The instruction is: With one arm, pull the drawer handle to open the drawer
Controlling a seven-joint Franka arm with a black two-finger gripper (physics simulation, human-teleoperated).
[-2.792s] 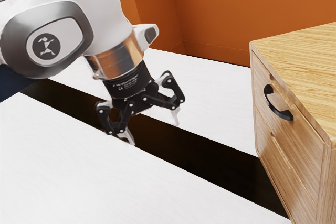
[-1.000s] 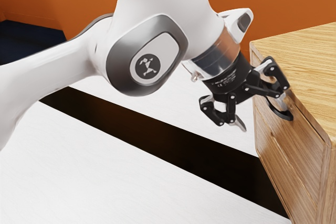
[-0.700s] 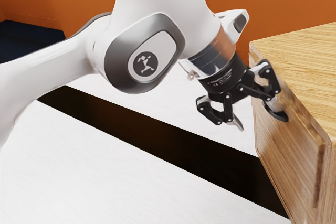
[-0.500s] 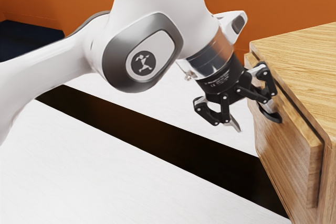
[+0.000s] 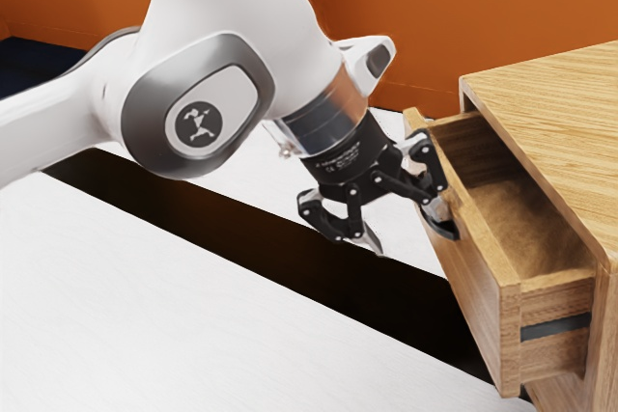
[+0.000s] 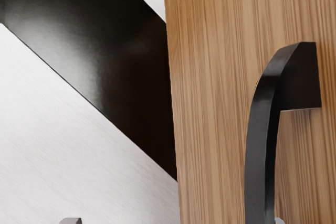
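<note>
Drawer [image 5: 555, 294] stands pulled out, gripper [image 5: 412, 236] spread wide, one finger at handle [image 6: 260, 145].

My white tabletop [image 5: 145, 335] has a black strip [image 5: 270, 238] running diagonally across it, edge to edge. Orange wall [image 5: 502, 7] behind far edge. Dark blue patch [image 5: 24, 53] past far corner.

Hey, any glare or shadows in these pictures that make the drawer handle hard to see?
Wrist view: the black handle stands out against the pale wood, a thin highlight along its edge; soft sheen on the table's dark strip. Exterior view: deep shadow inside the drawer.
</note>
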